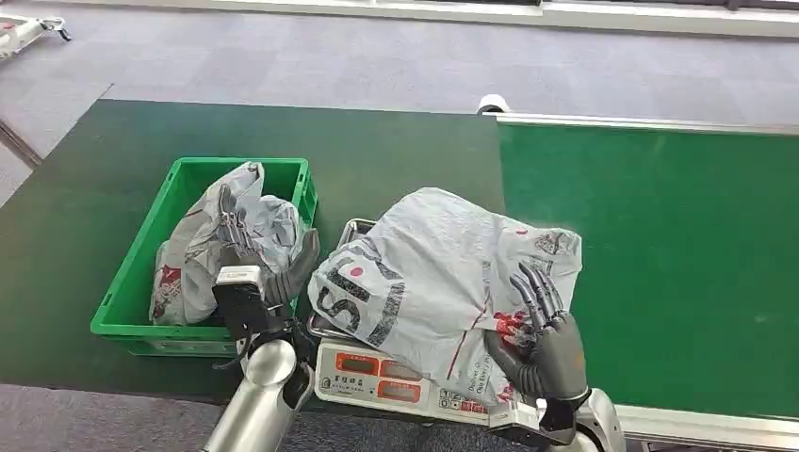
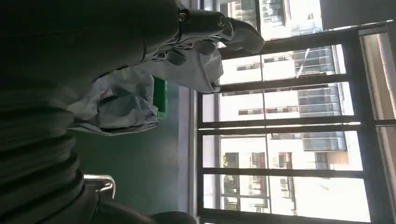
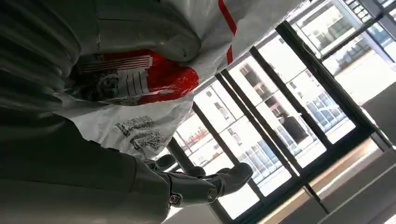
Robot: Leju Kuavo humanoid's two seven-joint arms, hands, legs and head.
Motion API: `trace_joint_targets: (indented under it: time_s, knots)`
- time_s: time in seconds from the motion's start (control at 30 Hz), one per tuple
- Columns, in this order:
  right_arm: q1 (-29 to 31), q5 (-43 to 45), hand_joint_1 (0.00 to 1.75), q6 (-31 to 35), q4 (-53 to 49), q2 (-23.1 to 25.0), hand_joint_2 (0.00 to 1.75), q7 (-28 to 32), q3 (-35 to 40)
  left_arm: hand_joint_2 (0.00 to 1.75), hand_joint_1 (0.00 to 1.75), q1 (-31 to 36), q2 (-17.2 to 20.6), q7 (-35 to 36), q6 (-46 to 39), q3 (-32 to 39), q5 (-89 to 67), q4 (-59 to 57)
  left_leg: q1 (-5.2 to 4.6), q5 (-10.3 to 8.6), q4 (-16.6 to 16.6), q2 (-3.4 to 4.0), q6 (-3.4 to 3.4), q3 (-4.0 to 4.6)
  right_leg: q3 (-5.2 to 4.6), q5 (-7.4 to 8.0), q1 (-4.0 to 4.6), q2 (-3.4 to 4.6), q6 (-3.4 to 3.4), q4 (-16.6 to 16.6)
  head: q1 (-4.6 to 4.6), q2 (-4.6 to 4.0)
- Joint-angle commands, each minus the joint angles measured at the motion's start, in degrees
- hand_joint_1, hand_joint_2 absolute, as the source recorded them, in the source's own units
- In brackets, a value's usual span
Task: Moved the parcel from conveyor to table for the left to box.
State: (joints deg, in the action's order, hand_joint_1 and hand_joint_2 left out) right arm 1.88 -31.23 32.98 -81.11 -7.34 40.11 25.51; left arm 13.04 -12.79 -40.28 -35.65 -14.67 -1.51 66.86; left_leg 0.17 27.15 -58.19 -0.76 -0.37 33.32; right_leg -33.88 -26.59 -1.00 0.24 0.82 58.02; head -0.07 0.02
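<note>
The parcel [image 1: 443, 282] lay on the scale [image 1: 377, 375], right hand [image 1: 542, 344] resting on its five-o'clock corner; left hand [image 1: 259, 259] hovered open over the bagged parcel [image 1: 203, 250] in the crate [image 1: 141, 311] at nine o'clock; boxing remained.

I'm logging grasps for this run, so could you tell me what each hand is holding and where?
The right hand rests open on the parcel on the scale at its near right corner. The left hand hovers open over the bagged parcel in the green crate, holding nothing.

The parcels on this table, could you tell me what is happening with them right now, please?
The humanoid is sorting grey courier bags. Its right hand rests on the large grey parcel, which lies on the weighing scale beside the green conveyor belt. Its left hand is at the green crate, its fingers open above a second grey bag lying inside. Neither hand grips a bag.
</note>
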Motion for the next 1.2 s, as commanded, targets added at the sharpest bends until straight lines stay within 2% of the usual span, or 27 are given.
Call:
trace_joint_targets:
  time_s: [0.03, 0.17, 0.2, 0.33, 0.4, 0.57, 0.77, 0.83, 0.9, 0.97, 1.0, 1.07, 1.2]
  knots:
    - [0.4, 1.4, 0.00, 1.6, -1.3, -1.4, 1.75, -0.1, 0.1, 1.75, 0.00, 1.7, 1.2, 0.3, 0.1, -2.3, -0.1, -3.2, 0.02, -0.04, 0.1, 0.00, -0.01, -0.08, 0.11, 0.03, 0.03, -0.08, -0.06, -0.1, 0.00, 0.00]
    - [0.2, 3.8, 0.00, 2.1, -3.4, -2.4, 1.75, -0.1, 1.0, 1.75, 0.00, 1.7, 1.2, 0.3, -0.1, -2.5, -0.1, -3.1, 0.01, -0.03, 0.1, 0.00, -0.01, -0.04, 0.07, 0.02, 0.03, -0.06, -0.04, -0.1, 0.00, 0.00]
    - [0.3, 24.6, 0.00, -8.5, -11.0, -4.0, 1.75, -0.1, 0.3, 1.75, 0.00, 1.6, 1.4, 0.3, -0.1, -2.4, 0.1, -3.5, 0.01, -0.01, 0.0, 0.05, -0.01, -0.05, 0.07, 0.02, 0.02, -0.03, -0.06, -0.1, 0.00, 0.00]
    - [-1.1, 35.9, 0.00, -19.9, -14.7, -3.1, 1.75, -0.1, -7.1, 1.75, 0.00, 1.5, 1.8, 0.3, -0.2, -2.7, -0.2, -3.1, -0.02, -0.02, 0.0, 0.00, 0.00, -0.03, 0.06, 0.02, 0.00, -0.08, -0.05, -0.1, 0.00, 0.00]
    - [-1.5, 36.3, 0.00, -22.9, -16.0, -1.2, 1.75, -0.1, -12.2, 1.75, 0.00, 1.6, 2.0, 0.3, -0.2, -2.9, -0.3, -3.2, 0.02, -0.03, 0.1, -0.02, -0.01, -0.04, 0.08, 0.03, 0.03, -0.10, -0.07, -0.1, 0.00, 0.00]
    - [-2.6, 32.6, 0.00, -22.4, -20.6, 1.8, 1.75, -0.1, -22.0, 1.75, 0.00, 2.1, 2.5, 0.3, 0.0, -3.2, -0.6, -3.2, 0.00, -0.03, 0.1, -0.05, -0.01, -0.03, 0.08, 0.02, 0.02, -0.13, -0.07, -0.1, 0.00, 0.00]
    - [-1.2, 31.4, 0.00, -25.0, -19.3, 6.1, 1.75, -0.1, -28.5, 1.75, 0.00, 3.6, 3.3, 0.3, -0.5, -3.8, -1.2, -3.6, 0.00, -0.03, 0.0, -0.04, -0.01, -0.02, 0.06, 0.02, 0.01, -0.10, -0.06, 0.0, 0.00, 0.00]
    - [-0.2, 30.8, 0.00, -23.7, -19.0, 7.7, 1.75, -0.1, -30.3, 1.75, 0.00, 3.9, 3.5, 0.3, -0.8, -4.2, -1.4, -3.4, 0.01, -0.04, 0.0, -0.02, -0.02, -0.02, 0.04, 0.03, 0.02, -0.07, -0.06, 0.0, 0.00, 0.00]
    - [0.7, 28.5, 0.00, -18.3, -18.7, 9.3, 1.75, -0.1, -34.0, 1.75, 0.00, 4.1, 3.3, 0.3, -0.7, -4.0, -1.2, -3.5, 0.01, -0.04, 0.1, 0.04, -0.02, -0.03, 0.04, 0.06, 0.02, -0.03, -0.08, -0.1, 0.00, 0.00]
    - [0.7, 27.8, 0.00, -17.1, -18.6, 9.5, 1.75, -0.1, -34.5, 1.75, 0.00, 4.1, 3.4, 0.3, -0.7, -4.1, -1.2, -3.5, 0.03, -0.04, 0.1, 0.06, -0.02, -0.04, 0.07, 0.07, 0.05, -0.01, -0.08, -0.1, 0.00, 0.00]
    - [1.0, 25.4, 0.00, -12.6, -18.5, 10.5, 1.75, -0.1, -36.3, 1.75, 0.00, 4.1, 3.2, 0.3, -0.6, -4.3, -1.4, -3.4, 0.00, -0.02, 0.0, 0.03, -0.01, -0.05, 0.05, 0.03, 0.01, -0.03, -0.06, 0.0, -0.02, 0.00]
    - [1.1, 24.7, 0.00, -10.9, -17.9, 10.6, 1.75, -0.1, -36.7, 1.75, 0.00, 4.1, 3.1, 0.3, -0.5, -4.3, -1.4, -3.5, 0.01, -0.03, 0.1, 0.00, -0.01, -0.05, 0.09, 0.04, 0.02, -0.06, -0.06, -0.1, 0.00, 0.00]
    - [5.2, 20.6, 0.00, -0.5, -1.6, 9.9, 1.75, -0.1, -40.7, 1.75, 0.00, 4.5, 2.8, 0.3, 0.9, -4.4, -1.0, -4.4, 0.07, -0.03, 0.1, 0.08, 0.00, -0.16, 0.22, 0.10, 0.08, 0.01, -0.06, -0.2, 0.00, 0.00]
